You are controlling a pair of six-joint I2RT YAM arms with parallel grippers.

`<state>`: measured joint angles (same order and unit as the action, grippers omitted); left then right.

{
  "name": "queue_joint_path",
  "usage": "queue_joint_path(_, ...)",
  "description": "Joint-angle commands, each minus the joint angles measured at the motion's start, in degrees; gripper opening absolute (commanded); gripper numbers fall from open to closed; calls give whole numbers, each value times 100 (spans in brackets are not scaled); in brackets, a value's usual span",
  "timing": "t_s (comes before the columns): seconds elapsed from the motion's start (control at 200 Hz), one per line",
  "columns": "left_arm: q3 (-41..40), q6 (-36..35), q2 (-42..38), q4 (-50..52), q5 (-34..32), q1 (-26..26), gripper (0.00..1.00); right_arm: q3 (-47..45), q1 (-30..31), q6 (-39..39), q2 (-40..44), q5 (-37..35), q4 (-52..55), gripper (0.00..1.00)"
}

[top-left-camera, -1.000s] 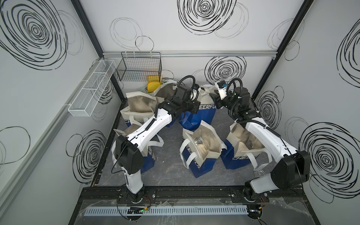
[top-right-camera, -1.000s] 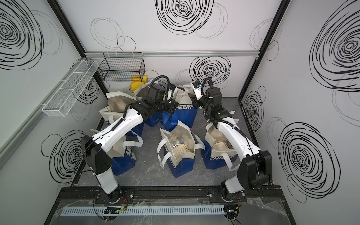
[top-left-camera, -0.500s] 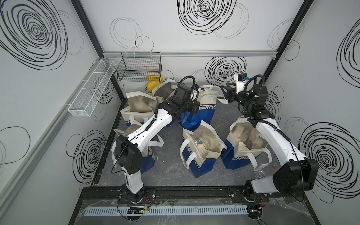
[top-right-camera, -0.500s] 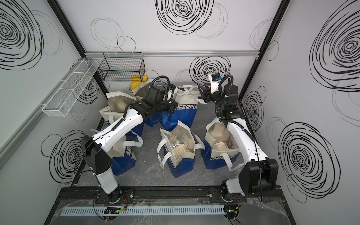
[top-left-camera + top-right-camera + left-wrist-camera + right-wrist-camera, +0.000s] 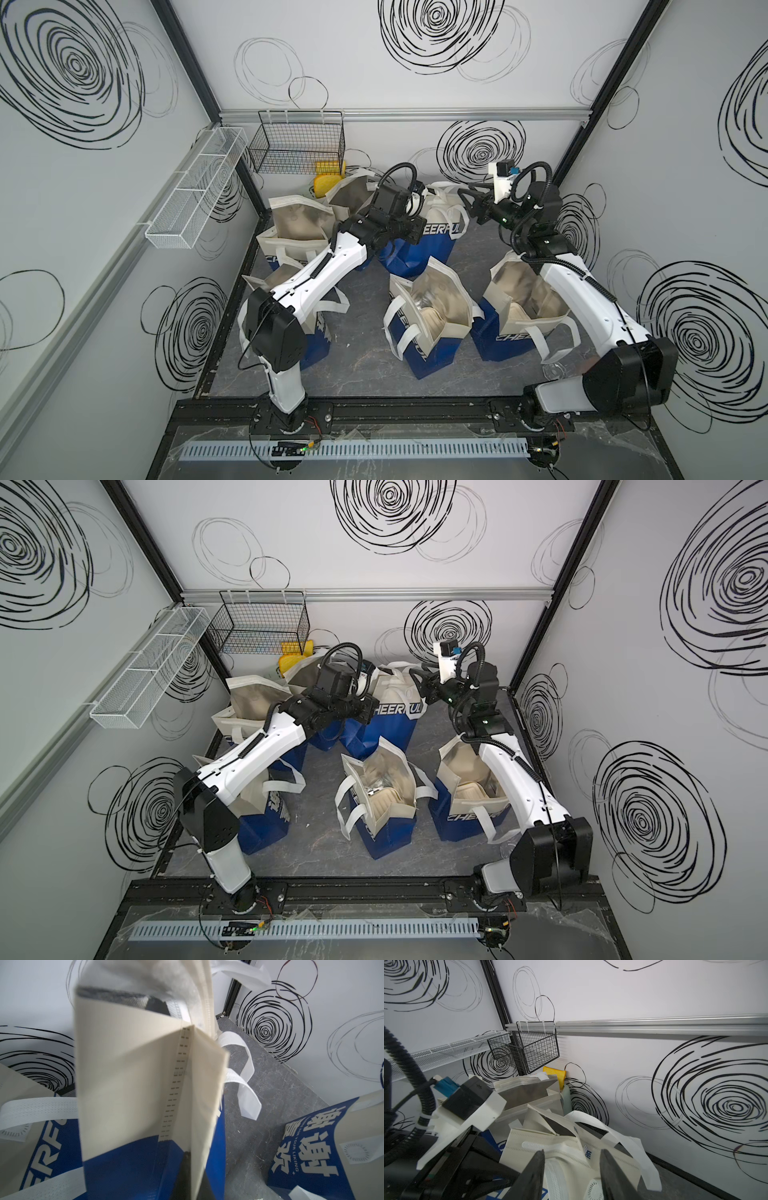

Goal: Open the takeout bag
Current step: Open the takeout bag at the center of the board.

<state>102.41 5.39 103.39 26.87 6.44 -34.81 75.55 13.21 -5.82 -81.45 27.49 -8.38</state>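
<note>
Pinching a takeout bag (image 5: 417, 257), left pincer (image 5: 417, 233), right pincer (image 5: 572, 1154) spread, six bags (image 5: 432, 309) total

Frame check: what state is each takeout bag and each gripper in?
Blue-and-cream takeout bag at back centre: top closed.
Left gripper: shut on that bag's cream side fold.
Right gripper: open, poised at the same bag's top edge.
Blue-and-cream bag at front centre: open, containers inside.
Blue-and-cream bag under the right arm: open.
Cream-topped bag at back left: open.

Matt cloth takeout bag (image 5: 419, 253) (stitch-embossed)
</note>
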Motion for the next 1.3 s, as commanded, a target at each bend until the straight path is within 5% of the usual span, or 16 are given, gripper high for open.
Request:
queue_joint_path(0.0,-82,-142,-267,-290,35,-70,0,198,117,485,-215,-197,241,44)
queue_joint_path(1.08,-55,-310,-397,-275,-19,-183,0,288,316,582,-857,-192,287,41)
queue_joint_path(1.296,-63,-346,-416,-262,-23,-219,0,425,331,604,-969,-283,267,33)
